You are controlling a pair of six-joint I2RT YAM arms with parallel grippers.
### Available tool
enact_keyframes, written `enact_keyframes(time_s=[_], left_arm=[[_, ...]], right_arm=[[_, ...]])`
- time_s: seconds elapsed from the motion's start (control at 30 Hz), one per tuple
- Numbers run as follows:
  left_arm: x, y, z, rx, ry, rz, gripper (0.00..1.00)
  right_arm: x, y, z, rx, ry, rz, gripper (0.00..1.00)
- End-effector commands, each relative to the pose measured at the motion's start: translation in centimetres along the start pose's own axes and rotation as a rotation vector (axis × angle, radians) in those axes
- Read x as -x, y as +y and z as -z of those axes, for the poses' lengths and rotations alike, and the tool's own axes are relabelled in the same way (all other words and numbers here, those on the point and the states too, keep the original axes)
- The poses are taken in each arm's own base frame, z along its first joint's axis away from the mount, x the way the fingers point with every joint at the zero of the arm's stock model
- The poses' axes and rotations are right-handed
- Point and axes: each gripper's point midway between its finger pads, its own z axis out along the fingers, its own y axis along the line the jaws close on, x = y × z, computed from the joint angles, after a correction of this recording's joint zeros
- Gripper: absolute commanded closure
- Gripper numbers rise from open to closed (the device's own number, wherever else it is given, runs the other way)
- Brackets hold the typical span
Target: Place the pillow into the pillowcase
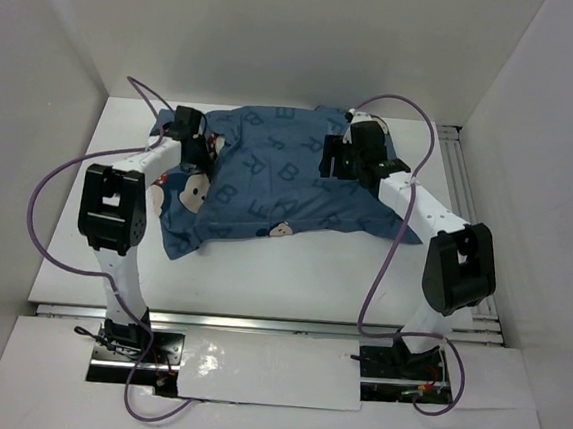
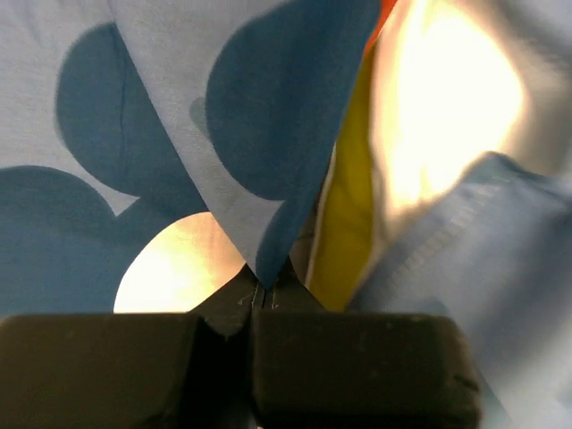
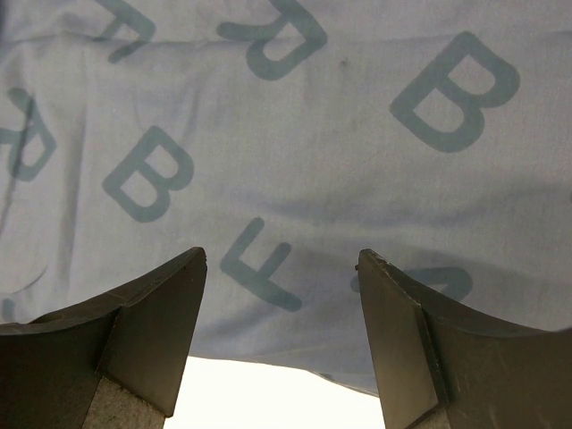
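Pinching a pillowcase (image 1: 270, 173) fold, left claw (image 2: 259, 295) is clamped tight. The case's yellow print shows just right of it between cloth layers. Right claw (image 3: 281, 259) spread wide, lettered fabric directly ahead, white surface (image 1: 291, 275) below.

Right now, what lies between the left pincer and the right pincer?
The pillowcase, bulging up, fills the stretch from the left pincer to the right pincer, as the top view shows.

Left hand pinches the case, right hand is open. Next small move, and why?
Probably lower the right hand and close it on the pillowcase: its fingers stand apart above the cloth, while the left hand holds an edge beside the pillow.
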Motion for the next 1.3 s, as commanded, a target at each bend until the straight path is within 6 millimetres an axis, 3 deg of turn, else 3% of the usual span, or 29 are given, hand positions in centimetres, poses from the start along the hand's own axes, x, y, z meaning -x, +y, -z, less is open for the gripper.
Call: enact_keyframes(time_s=[0.0, 0.17, 0.37, 0.43, 0.5, 0.53, 0.6, 0.63, 0.67, 0.73, 0.77, 0.8, 0.9, 1.0, 1.03, 1.1, 1.13, 1.17, 1.23, 1.27], left_arm=[[5.3, -2.2, 6.7, -0.148, -0.160, -0.004, 1.00], [6.8, -4.3, 12.2, -0.255, -0.225, -0.051, 1.00], [5.6, -4.7, 13.3, -0.285, -0.165, -0.076, 1.00], [5.9, -4.1, 13.7, -0.277, -0.169, -0.066, 1.00], [6.6, -4.8, 15.1, -0.352, -0.176, -0.078, 1.00], [6.2, -5.4, 15.3, -0.393, -0.160, -0.095, 0.97], [6.2, -5.4, 15.5, -0.416, -0.153, -0.102, 0.75], [6.0, -4.8, 14.9, -0.385, -0.148, -0.083, 0.47], [5.9, -4.2, 14.4, -0.349, -0.149, -0.066, 0.36], [4.2, -1.6, 13.0, -0.219, -0.103, -0.008, 0.18], [3.5, -0.8, 12.6, -0.179, -0.083, 0.009, 0.00], [2.1, 1.0, 11.7, -0.090, -0.047, 0.052, 0.00], [0.4, 3.6, 12.0, 0.039, -0.041, 0.118, 0.00], [-2.8, 5.7, 13.1, 0.104, -0.041, 0.223, 0.00], [-4.8, 6.3, 13.9, 0.120, -0.039, 0.236, 0.00], [-6.8, 7.9, 14.5, 0.171, -0.046, 0.289, 0.00], [-9.5, 9.5, 14.0, 0.235, -0.023, 0.356, 0.00], [-10.2, 9.7, 14.8, 0.219, -0.049, 0.377, 0.00], [-13.1, 10.9, 14.0, 0.223, -0.010, 0.455, 0.00], [-13.7, 10.9, 13.8, 0.211, -0.009, 0.466, 0.00]], right_arm=[[0.9, -0.3, -0.4, -0.019, -0.009, 0.012, 0.24], [0.7, -0.4, -0.9, -0.022, -0.001, 0.003, 0.24], [0.2, -0.7, -1.2, -0.039, 0.016, -0.006, 0.26], [-0.3, -1.3, -1.5, -0.050, 0.032, -0.012, 0.26], [-0.6, -1.3, -1.8, -0.053, 0.040, -0.012, 0.26], [-0.6, -1.3, -1.8, -0.053, 0.041, -0.012, 0.26], [-1.0, -1.9, -2.0, -0.064, 0.056, -0.017, 0.26], [-1.0, -1.9, -2.0, -0.064, 0.057, -0.017, 0.26], [-1.0, -1.9, -2.0, -0.064, 0.057, -0.017, 0.26], [-1.3, -2.2, -1.7, -0.080, 0.063, -0.016, 0.24], [-1.7, -2.7, -1.8, -0.090, 0.070, -0.033, 0.23], [-1.2, -2.8, -1.4, -0.099, 0.055, -0.041, 0.23], [-1.1, -3.8, -0.5, -0.110, 0.051, -0.115, 0.19], [-1.2, -5.6, 1.2, -0.146, 0.035, -0.224, 0.15], [-0.4, -6.4, 2.7, -0.182, -0.009, -0.258, 0.15], [-2.2, -9.6, 3.9, -0.265, -0.015, -0.357, 0.14], [-1.5, -9.7, 5.4, -0.251, -0.063, -0.420, 0.14], [-3.2, -11.3, 5.6, -0.255, -0.069, -0.465, 0.14], [-3.0, -10.6, 7.1, -0.161, -0.115, -0.523, 0.14], [-3.0, -10.8, 7.3, -0.143, -0.136, -0.527, 0.14]])
